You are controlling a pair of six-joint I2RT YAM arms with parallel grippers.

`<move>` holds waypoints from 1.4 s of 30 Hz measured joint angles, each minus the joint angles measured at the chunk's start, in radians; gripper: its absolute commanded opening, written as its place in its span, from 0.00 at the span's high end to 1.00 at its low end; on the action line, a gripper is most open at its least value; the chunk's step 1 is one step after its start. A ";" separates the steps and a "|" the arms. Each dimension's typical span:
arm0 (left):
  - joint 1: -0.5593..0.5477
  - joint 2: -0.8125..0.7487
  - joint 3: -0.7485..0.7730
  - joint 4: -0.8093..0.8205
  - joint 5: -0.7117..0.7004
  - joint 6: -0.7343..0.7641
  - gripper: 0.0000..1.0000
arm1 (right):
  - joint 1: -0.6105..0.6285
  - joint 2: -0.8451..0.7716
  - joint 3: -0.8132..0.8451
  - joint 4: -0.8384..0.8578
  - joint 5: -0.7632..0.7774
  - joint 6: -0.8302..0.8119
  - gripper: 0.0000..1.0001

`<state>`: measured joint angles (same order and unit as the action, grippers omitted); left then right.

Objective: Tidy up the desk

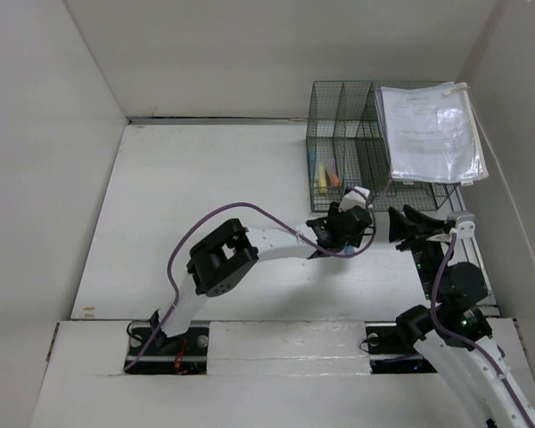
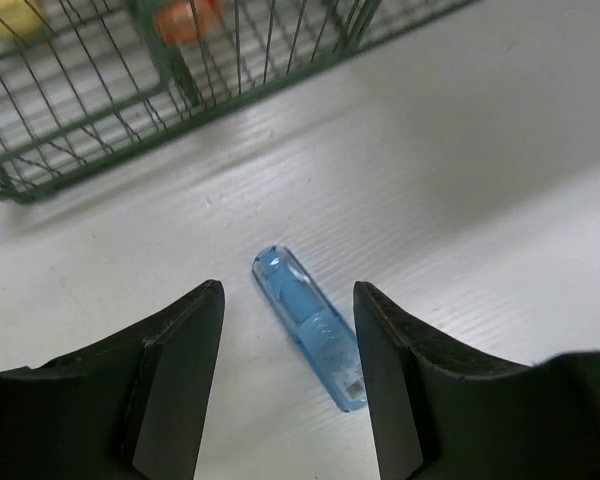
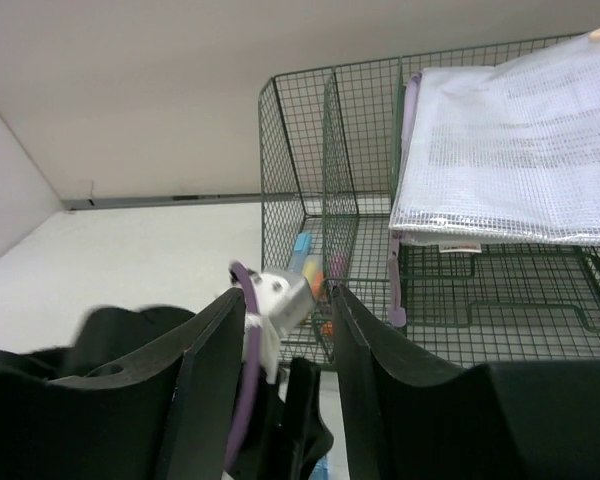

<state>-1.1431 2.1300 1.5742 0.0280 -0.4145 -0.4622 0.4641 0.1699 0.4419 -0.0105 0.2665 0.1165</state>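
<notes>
The white desk (image 1: 205, 196) holds a dark green wire rack (image 1: 357, 147) at the back right. A small clear blue tube (image 2: 310, 325) lies flat on the desk (image 2: 500, 150) just in front of the rack (image 2: 100, 90). My left gripper (image 2: 290, 292) is open and hovers over the tube, one finger on each side, not touching it. In the top view the left gripper (image 1: 355, 217) hides part of the tube. My right gripper (image 1: 403, 218) is open and empty just to the right of it. In the right wrist view the right gripper (image 3: 288, 295) looks past the left wrist at the rack (image 3: 330, 190).
A clear mesh pouch with papers (image 1: 431, 134) lies tilted on top of the rack's right side and also shows in the right wrist view (image 3: 510, 150). Yellow and orange markers (image 1: 325, 176) stand in the rack's left compartment. White walls close the desk on three sides.
</notes>
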 measured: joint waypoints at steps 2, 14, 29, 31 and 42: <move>-0.001 0.047 0.017 -0.034 0.000 -0.009 0.50 | 0.000 0.000 0.000 -0.003 0.000 0.000 0.54; -0.001 0.116 0.103 -0.114 -0.005 -0.085 0.56 | 0.000 0.014 0.000 -0.005 -0.002 0.000 0.54; -0.001 0.150 0.142 -0.150 -0.014 -0.114 0.61 | 0.000 0.014 0.000 -0.005 -0.011 0.000 0.54; -0.001 0.161 0.151 -0.151 -0.023 -0.112 0.62 | 0.000 0.014 0.000 -0.005 -0.012 0.000 0.54; -0.008 0.186 0.177 -0.150 -0.087 -0.090 0.88 | 0.000 0.014 0.000 -0.005 -0.012 0.000 0.53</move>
<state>-1.1507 2.3161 1.7512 -0.1223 -0.5018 -0.5526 0.4641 0.1837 0.4419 -0.0154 0.2543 0.1165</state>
